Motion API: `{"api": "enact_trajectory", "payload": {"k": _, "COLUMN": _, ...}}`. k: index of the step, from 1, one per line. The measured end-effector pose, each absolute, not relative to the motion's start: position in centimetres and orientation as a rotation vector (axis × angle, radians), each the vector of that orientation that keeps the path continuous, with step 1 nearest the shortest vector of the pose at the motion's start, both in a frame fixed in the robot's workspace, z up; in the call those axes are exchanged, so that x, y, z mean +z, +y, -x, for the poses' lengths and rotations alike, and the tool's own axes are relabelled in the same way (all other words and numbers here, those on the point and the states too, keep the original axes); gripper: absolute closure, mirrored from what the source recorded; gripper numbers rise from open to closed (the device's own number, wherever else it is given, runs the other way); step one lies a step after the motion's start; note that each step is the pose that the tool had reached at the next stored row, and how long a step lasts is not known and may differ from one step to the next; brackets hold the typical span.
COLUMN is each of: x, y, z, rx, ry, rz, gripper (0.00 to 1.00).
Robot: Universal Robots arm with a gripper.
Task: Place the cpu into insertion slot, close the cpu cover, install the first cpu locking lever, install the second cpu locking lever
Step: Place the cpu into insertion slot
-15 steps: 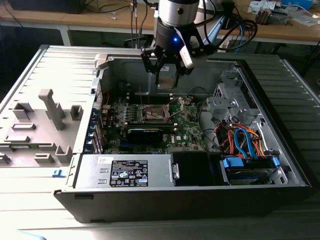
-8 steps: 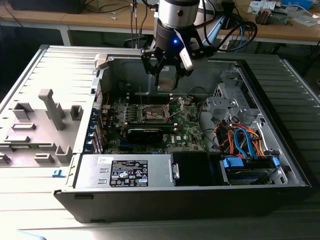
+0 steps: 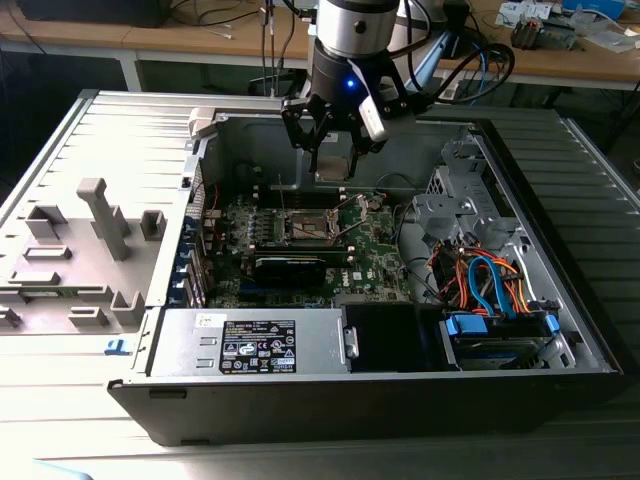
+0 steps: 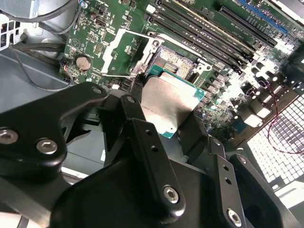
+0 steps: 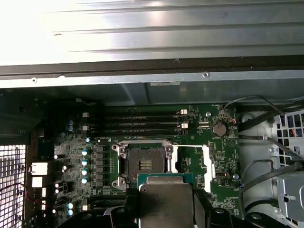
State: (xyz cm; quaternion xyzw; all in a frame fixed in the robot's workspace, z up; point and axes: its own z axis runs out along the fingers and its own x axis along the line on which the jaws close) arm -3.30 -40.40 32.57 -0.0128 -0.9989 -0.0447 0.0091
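Closest to the wrist cameras, the gripper (image 4: 167,124) pinches the chip (image 4: 168,99) between its two black fingers (image 4: 142,137). They bear on two opposite edges and leave the grey metal top bare. I judge the chip light, thin and stiff, with a smooth lid that would slide under a loose grip. Its underside and the socket's contacts are likely delicate, so the edges are the right place to hold it, kept level. Just beyond it lies the socket (image 5: 142,164), dark-centred and uncovered; the chip hangs near it, not seated. Beside the socket the cover plate (image 5: 205,161) is swung open, away from the opening, over the green board (image 5: 214,156). Farther off run the long black memory slots (image 5: 142,124), then the grey case wall (image 5: 142,90).
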Motion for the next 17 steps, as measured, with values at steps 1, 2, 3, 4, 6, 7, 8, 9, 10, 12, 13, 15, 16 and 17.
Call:
{"api": "enact_trajectory", "payload": {"k": 1, "x": 32.57, "y": -40.4, "z": 3.3, "rx": -0.139, "ry": -3.12, "rz": 0.041, "gripper": 0.45}}
{"api": "enact_trajectory", "payload": {"k": 2, "x": 32.56, "y": -40.4, "z": 3.3, "rx": -0.139, "ry": -3.12, "rz": 0.049, "gripper": 0.45}}
{"api": "enact_trajectory", "payload": {"k": 3, "x": 32.56, "y": -40.4, "z": 3.3, "rx": -0.139, "ry": -3.12, "rz": 0.058, "gripper": 0.45}}
{"api": "enact_trajectory", "payload": {"k": 4, "x": 32.56, "y": -40.39, "z": 3.3, "rx": -0.139, "ry": -3.12, "rz": 0.069, "gripper": 0.45}}
{"api": "enact_trajectory", "payload": {"k": 6, "x": 32.56, "y": -40.39, "z": 3.3, "rx": -0.139, "ry": -3.12, "rz": 0.095, "gripper": 0.45}}
{"api": "enact_trajectory", "payload": {"k": 7, "x": 32.57, "y": -40.4, "z": 3.3, "rx": -0.139, "ry": -3.12, "rz": 0.104, "gripper": 0.45}}
{"api": "enact_trajectory", "payload": {"k": 8, "x": 32.56, "y": -40.4, "z": 3.3, "rx": -0.14, "ry": -3.12, "rz": 0.116, "gripper": 0.45}}
{"api": "enact_trajectory", "payload": {"k": 9, "x": 32.56, "y": -40.4, "z": 3.3, "rx": -0.14, "ry": -3.12, "rz": 0.128, "gripper": 0.45}}
{"api": "enact_trajectory", "payload": {"k": 10, "x": 32.55, "y": -40.4, "z": 3.3, "rx": -0.14, "ry": -3.12, "rz": 0.134, "gripper": 0.45}}
{"api": "enact_trajectory", "payload": {"k": 12, "x": 32.55, "y": -40.4, "z": 3.3, "rx": -0.14, "ry": -3.12, "rz": 0.148, "gripper": 0.45}}
{"api": "enact_trajectory", "payload": {"k": 13, "x": 32.55, "y": -40.4, "z": 3.3, "rx": -0.14, "ry": -3.12, "rz": 0.155, "gripper": 0.45}}
{"api": "enact_trajectory", "payload": {"k": 15, "x": 32.55, "y": -40.4, "z": 3.3, "rx": -0.14, "ry": -3.119, "rz": 0.181, "gripper": 0.45}}
{"api": "enact_trajectory", "payload": {"k": 16, "x": 32.54, "y": -40.4, "z": 3.3, "rx": -0.14, "ry": -3.119, "rz": 0.193, "gripper": 0.45}}
{"api": "enact_trajectory", "payload": {"k": 17, "x": 32.54, "y": -40.4, "z": 3.3, "rx": -0.14, "ry": -3.118, "rz": 0.204, "gripper": 0.45}}
